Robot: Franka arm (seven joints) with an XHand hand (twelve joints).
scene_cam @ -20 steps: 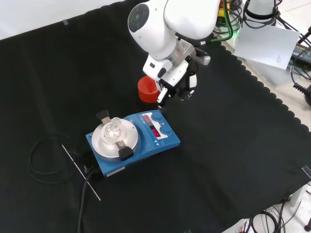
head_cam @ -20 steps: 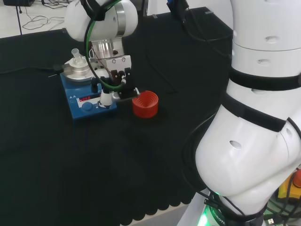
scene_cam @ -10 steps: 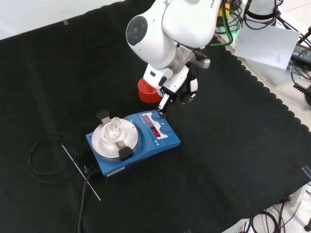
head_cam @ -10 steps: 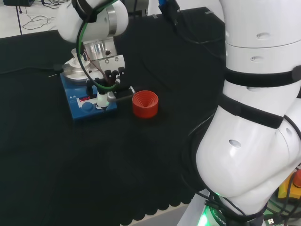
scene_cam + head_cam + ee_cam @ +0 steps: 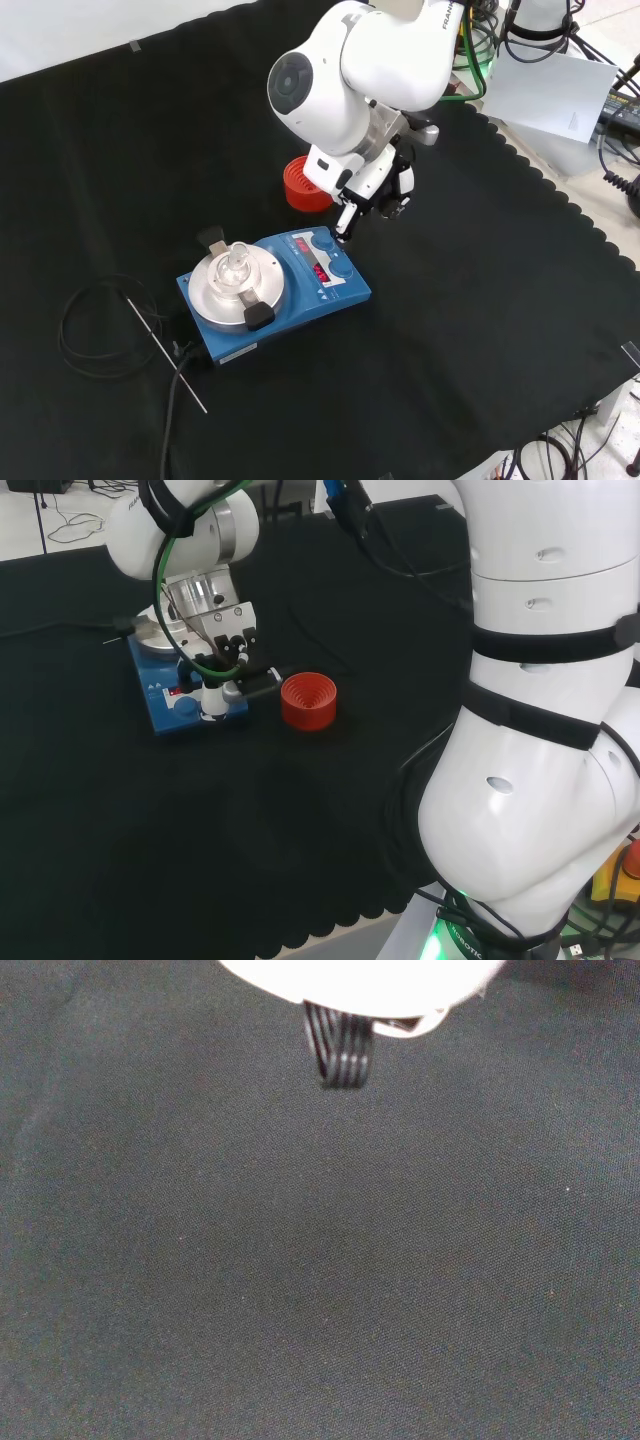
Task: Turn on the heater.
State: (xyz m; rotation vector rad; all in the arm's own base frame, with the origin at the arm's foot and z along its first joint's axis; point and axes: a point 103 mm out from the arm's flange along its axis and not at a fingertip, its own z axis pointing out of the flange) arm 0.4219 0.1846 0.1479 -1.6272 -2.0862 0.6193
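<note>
On your left in the front view, a black cable coils on the cloth, then the blue heater sits mid-bench with a small glass vessel on its round plate. Your hand hangs over its control panel, both fingers pointing down toward the knobs, slightly open. Behind it stands the red ribbed stand.

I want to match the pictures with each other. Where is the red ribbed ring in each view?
Head view: the red ribbed ring stands right of the blue heater.
Front view: it is above the heater, partly behind the arm.
Wrist view: I see black cloth, not the ring.
Shared landmark: the heater.
</note>
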